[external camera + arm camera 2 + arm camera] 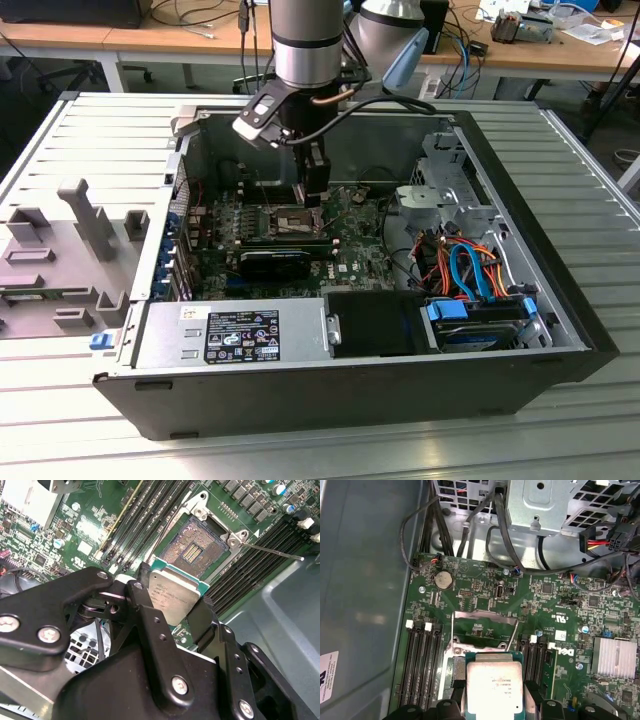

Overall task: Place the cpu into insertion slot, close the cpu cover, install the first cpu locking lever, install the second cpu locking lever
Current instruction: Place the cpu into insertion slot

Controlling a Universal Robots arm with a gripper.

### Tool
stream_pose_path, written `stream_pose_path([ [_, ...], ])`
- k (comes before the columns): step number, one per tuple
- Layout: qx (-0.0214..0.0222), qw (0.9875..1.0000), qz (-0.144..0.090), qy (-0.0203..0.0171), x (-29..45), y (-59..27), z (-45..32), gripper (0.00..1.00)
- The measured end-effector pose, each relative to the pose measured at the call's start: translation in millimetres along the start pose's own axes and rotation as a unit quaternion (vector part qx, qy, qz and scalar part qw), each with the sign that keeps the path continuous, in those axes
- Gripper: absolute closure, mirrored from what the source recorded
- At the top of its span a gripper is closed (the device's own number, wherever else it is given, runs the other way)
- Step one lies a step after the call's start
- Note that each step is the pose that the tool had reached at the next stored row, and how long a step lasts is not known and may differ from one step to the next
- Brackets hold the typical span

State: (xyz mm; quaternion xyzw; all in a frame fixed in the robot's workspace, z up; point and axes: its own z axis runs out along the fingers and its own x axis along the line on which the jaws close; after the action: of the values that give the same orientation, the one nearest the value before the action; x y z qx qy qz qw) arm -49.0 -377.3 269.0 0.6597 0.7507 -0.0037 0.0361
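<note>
My gripper (313, 196) reaches into the open computer case, just above the motherboard. It is shut on the cpu (172, 597), a square chip with a silvery top and a green rim, held by two opposite edges. The insertion slot (192, 552) lies open just beyond the chip, its dark pin field bare; in the exterior view the slot (288, 222) sits directly under the fingers. The cpu (494, 685) hovers over the slot in the first wrist view, and the cpu cover (484, 617) stands raised behind it. A thin locking lever (272, 551) sticks out beside the slot.
Long black memory slots (135, 525) flank the slot on both sides. A silver heatsink (616, 656), a drive cage (445, 180) with coloured cables (465, 265) and the power supply (235, 335) fill the case. Grey fixtures (85, 225) stand on the table at the exterior view's left.
</note>
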Motion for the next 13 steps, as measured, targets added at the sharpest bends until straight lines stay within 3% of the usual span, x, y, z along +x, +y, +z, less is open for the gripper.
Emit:
stream_pose_path([
  [6,0.0017,0.9995,0.031,-0.0003,0.1,-0.5,0.7,0.46],
  [9,0.0020,0.9989,0.047,0.0062,0.2,-0.8,1.1,0.46],
  [10,0.0017,0.9987,0.050,0.0107,0.2,-1.1,1.2,0.46],
  [13,0.0014,0.9985,0.052,0.0147,0.4,-2.2,1.8,0.46],
])
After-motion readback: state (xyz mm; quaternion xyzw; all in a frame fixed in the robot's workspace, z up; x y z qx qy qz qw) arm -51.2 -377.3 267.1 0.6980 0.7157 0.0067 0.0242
